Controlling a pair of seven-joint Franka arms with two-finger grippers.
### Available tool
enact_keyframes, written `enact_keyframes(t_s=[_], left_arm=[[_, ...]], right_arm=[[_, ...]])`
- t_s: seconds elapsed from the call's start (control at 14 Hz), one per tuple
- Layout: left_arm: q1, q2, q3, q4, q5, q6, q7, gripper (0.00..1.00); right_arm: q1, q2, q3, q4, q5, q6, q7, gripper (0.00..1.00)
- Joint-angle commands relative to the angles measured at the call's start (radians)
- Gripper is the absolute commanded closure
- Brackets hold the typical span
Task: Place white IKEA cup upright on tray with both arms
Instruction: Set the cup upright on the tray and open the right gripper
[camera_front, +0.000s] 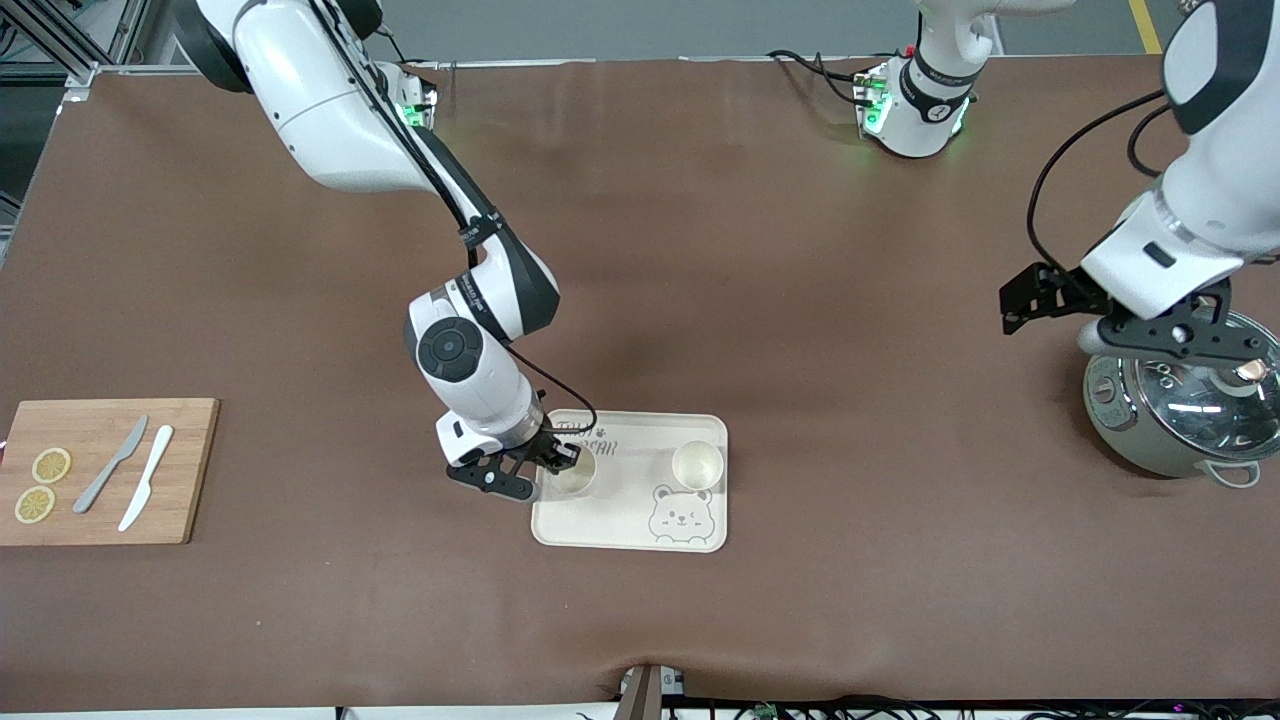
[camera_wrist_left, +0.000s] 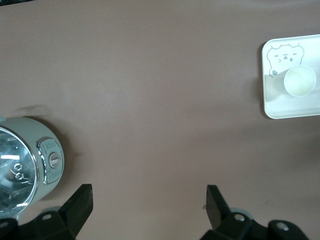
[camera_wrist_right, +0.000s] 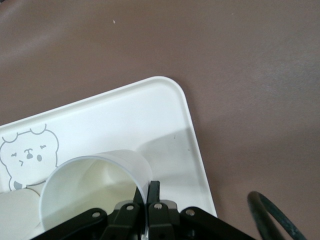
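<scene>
The cream-white tray (camera_front: 630, 540) with a bear face lies near the middle of the table. A white cup (camera_front: 577, 474) is at the tray's end toward the right arm, mouth up. My right gripper (camera_front: 560, 458) is shut on its rim, one finger inside the wall and one outside. In the right wrist view the right gripper (camera_wrist_right: 148, 192) pinches the cup (camera_wrist_right: 95, 185) over the tray (camera_wrist_right: 165, 115). I cannot tell whether its base rests on the tray. A second white cup (camera_front: 697, 463) stands upright beside it. My left gripper (camera_wrist_left: 149, 192) is moving, open and empty above the pot.
A pale green pot (camera_front: 1180, 410) with a glass lid sits at the left arm's end of the table. A wooden cutting board (camera_front: 100, 510) with two lemon slices and two knives lies at the right arm's end.
</scene>
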Motion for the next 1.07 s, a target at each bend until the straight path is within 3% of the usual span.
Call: enact_keyframes(t_s=[0.0,0.36,0.64,1.0], left_arm=[[0.004,-0.059,0.004,-0.044,-0.028,-0.015,0.02,0.0],[0.004,-0.079,0.008,-0.036,-0.031,-0.028,-0.033,0.0],[0.004,-0.088,0.01,-0.033,-0.017,-0.092,0.052,0.0],[0.01,-0.121,0.073,-0.03,-0.031,-0.16,0.117,0.0]], right_arm=[[0.027,0.037,-0.012,0.037,-0.027,0.024,0.052,1.0],[0.056,0.062,-0.027,0.037,-0.039,0.053,0.076,1.0],[0.087,0.073,-0.061,0.035,-0.037,0.068,0.081,1.0],[0.087,0.073,-0.061,0.035,-0.039,0.068,0.081,0.96]])
